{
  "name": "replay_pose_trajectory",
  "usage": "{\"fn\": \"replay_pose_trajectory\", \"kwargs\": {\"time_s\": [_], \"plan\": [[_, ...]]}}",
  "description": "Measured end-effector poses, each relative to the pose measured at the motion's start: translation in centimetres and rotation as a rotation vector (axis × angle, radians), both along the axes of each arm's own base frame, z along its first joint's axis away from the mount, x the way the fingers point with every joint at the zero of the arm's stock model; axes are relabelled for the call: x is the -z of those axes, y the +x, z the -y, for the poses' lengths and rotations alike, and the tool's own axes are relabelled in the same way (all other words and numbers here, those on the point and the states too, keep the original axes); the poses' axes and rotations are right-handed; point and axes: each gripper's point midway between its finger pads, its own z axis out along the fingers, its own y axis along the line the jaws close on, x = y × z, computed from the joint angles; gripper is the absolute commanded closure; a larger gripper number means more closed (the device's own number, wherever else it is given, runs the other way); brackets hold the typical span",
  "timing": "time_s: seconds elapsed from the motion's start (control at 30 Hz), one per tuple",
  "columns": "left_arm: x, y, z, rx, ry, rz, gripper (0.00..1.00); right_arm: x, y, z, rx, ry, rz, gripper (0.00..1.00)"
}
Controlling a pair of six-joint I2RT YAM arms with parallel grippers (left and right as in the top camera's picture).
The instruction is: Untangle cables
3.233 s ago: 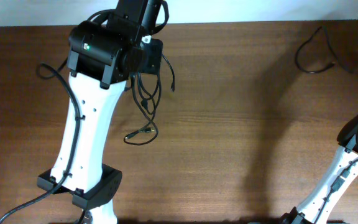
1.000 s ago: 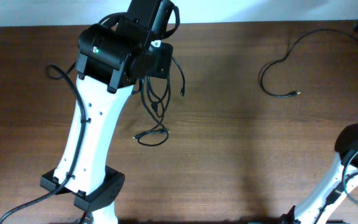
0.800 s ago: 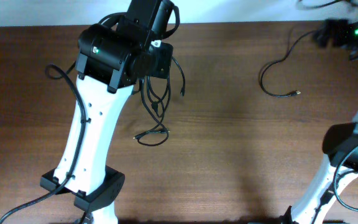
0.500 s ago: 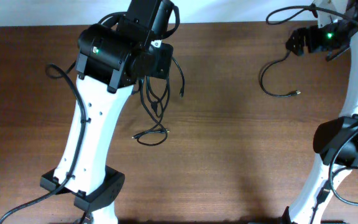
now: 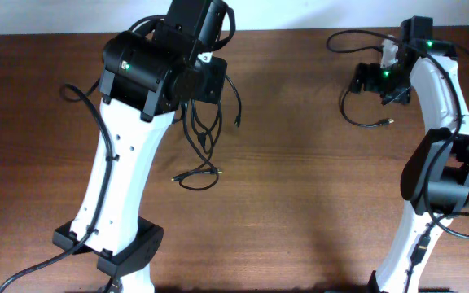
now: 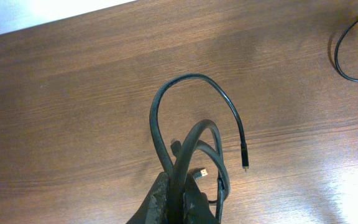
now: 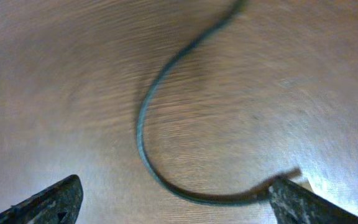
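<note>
Item: cable bundle point(image 5: 202, 134). Several thin black cords looped together, hanging from the left gripper point(image 6: 179, 202) in the upper left of the overhead frame. The lowest loop point(image 5: 199, 176) rests on the table point(image 5: 300, 203). One free end point(image 6: 245, 163) curves out to the right and hangs clear.

Item: loose cable point(image 5: 357, 112). A single black cord in an open curve on the table, upper right of the overhead frame, well apart from the bundle. It ends in a yellowish plug point(image 5: 390, 121).

Handling, as judged: light, limp and thin, so it will sag and drag and will not hold its shape. The sheath looks smooth and may slip in a shallow pinch. The plugs are the stiff, snag-prone parts. Best hold is on a bare run of cord just behind a plug, or on the free end so it can be drawn out of the loops.

Tools: the left gripper's jaws are pressed together on the bundle's upper strands. The right gripper point(image 7: 176, 196) is spread wide and empty, hovering over the loose cable's curve.

Change against the earlier frames: the right arm, at the right edge of the frame a second ago, has swung in over the loose cable. That cable has lain in the same spot for the last second, but earlier it sat nearer the right edge. The left arm and bundle are unchanged over the last second.
</note>
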Motion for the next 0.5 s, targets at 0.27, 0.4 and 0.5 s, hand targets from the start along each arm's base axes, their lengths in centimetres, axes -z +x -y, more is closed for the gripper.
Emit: {"fn": "replay_pose_trajectory", "kwargs": {"time_s": [0.27, 0.4, 0.5], "plan": [[0.0, 0.0, 0.0, 0.006, 0.004, 0.000, 1.00, 0.1, 0.2, 0.9, 0.378, 0.024, -0.034, 0.12], [0.0, 0.0, 0.0, 0.006, 0.004, 0.000, 1.00, 0.3, 0.8, -1.4, 0.497, 0.028, -0.024, 0.12], [0.0, 0.0, 0.0, 0.006, 0.004, 0.000, 1.00, 0.9, 1.4, -4.3, 0.513, 0.044, -0.004, 0.11]]}}
